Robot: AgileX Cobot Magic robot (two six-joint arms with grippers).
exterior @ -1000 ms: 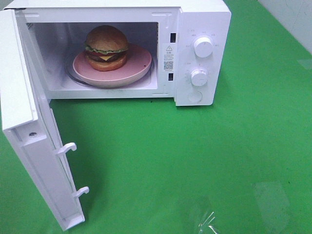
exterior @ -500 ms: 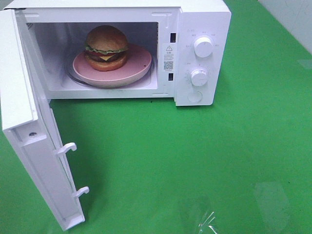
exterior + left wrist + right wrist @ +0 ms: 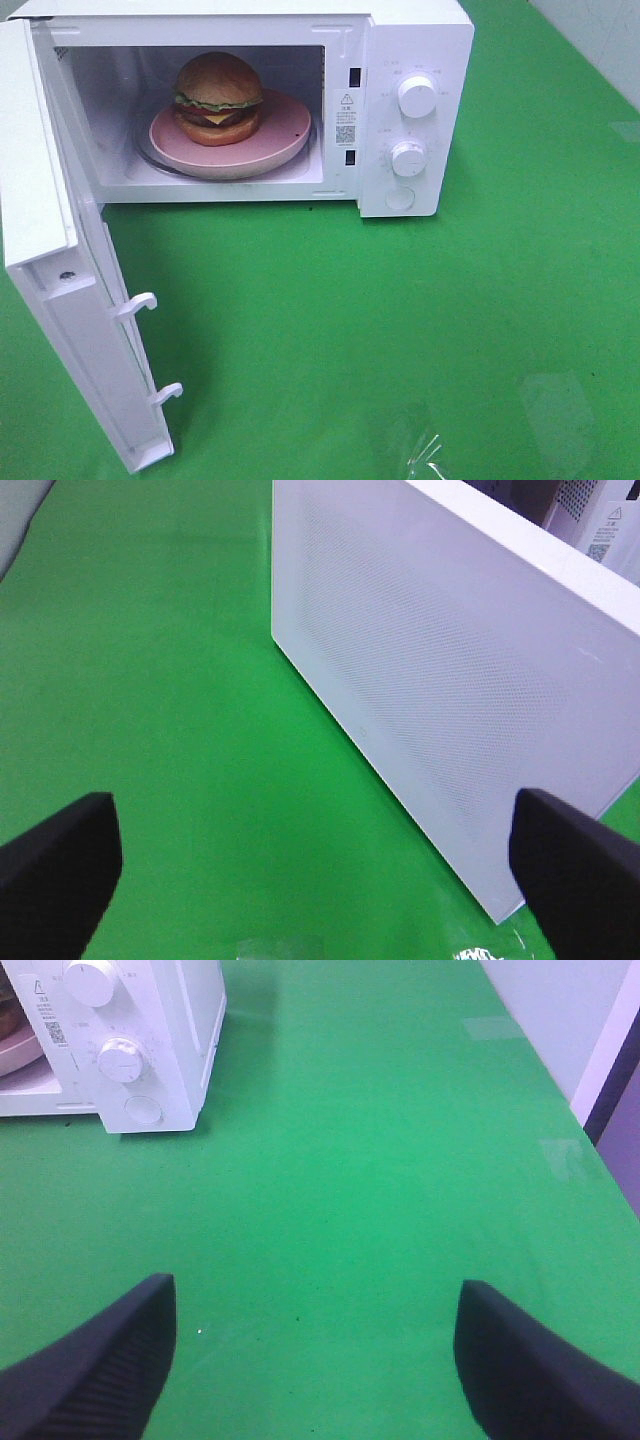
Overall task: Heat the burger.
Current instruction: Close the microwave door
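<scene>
The burger point(image 3: 219, 97) sits on a pink plate point(image 3: 285, 130) inside the white microwave point(image 3: 415, 30), whose door point(image 3: 70, 300) stands wide open to the left. Neither arm shows in the exterior high view. In the left wrist view my left gripper point(image 3: 320, 875) is open over the green cloth, with the outer face of the door point(image 3: 450, 680) a little ahead of it. In the right wrist view my right gripper point(image 3: 315, 1355) is open over bare cloth, well short of the microwave's control panel point(image 3: 110, 1050). Nothing is between either pair of fingers.
Two round knobs point(image 3: 417, 96) and a button point(image 3: 400, 198) sit on the microwave's right panel. Green cloth point(image 3: 400, 320) covers the table. A scrap of clear tape point(image 3: 425, 455) lies near the front edge. A pale wall point(image 3: 560, 1010) borders the far right.
</scene>
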